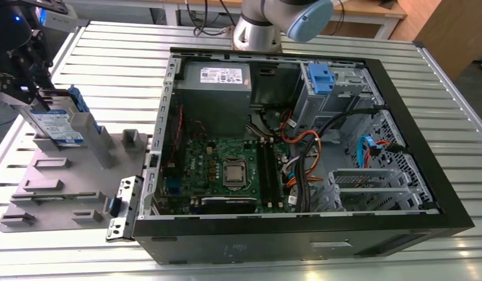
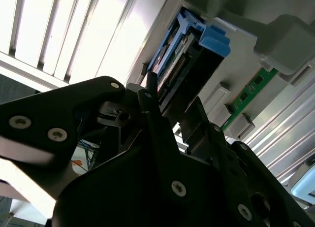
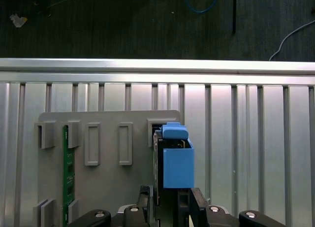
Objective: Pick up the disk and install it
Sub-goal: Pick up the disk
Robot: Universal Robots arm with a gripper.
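1. Tool state. The gripper [image 1: 38, 96] stands over the top edge of the disk [image 1: 60, 127] at the exterior view's left. In the first wrist view, the gripper [image 3: 170, 200] has its two black fingers [image 3: 145, 197] set narrow, one on each side of the disk [image 3: 157, 163] and its blue bracket [image 3: 177, 163]. We read this as a grip on the disk. The second wrist view shows the same arrangement: the gripper [image 2: 170, 96] flanks the disk [image 2: 172, 69], and the blue bracket [image 2: 214, 40] projects past the fingertips.

2. Disk position. The disk stands on edge, its labelled face slightly tilted, at a slot of the grey fixture [image 1: 69, 187]. We cannot tell whether its lower edge is seated in the slot or raised clear of it. The disk is outside the computer case [image 1: 428, 175].

3. Surroundings. The fixture lies flat on the slatted metal table [image 1: 124, 47], just beside the open case. A green memory module [image 3: 69, 173] sits in another slot of the fixture, apart from the disk. Inside the case, the grey power supply [image 1: 213, 82] occupies the corner nearest the arm's base [image 1: 261, 26], with the motherboard [image 1: 225, 170] beside it.
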